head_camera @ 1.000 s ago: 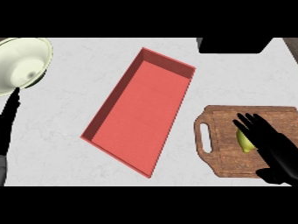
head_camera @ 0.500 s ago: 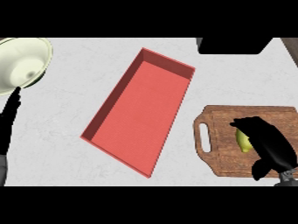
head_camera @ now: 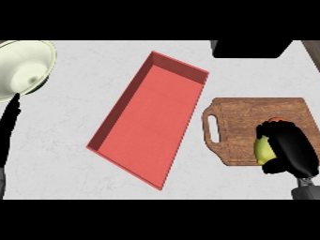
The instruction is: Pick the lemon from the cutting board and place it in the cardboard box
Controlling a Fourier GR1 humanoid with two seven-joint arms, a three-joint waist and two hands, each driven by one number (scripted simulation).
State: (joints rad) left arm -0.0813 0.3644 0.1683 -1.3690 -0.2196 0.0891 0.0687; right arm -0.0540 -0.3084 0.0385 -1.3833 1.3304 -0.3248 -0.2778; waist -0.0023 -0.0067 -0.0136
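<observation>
On white marble counter [head_camera: 86,178], right hand [head_camera: 293,149] curls round lemon [head_camera: 262,150].

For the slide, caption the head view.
Right hand curled round the lemon on the cutting board, red box alongside.

A yellow-green lemon [head_camera: 263,150], brown wood-grained cutting board [head_camera: 259,117], red box [head_camera: 152,117], cream bowl [head_camera: 17,68], black hands.

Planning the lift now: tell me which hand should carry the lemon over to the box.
The right hand. Its fingers already curl round the lemon on the cutting board. The left hand rests open at the far left edge, beyond the red box.
</observation>
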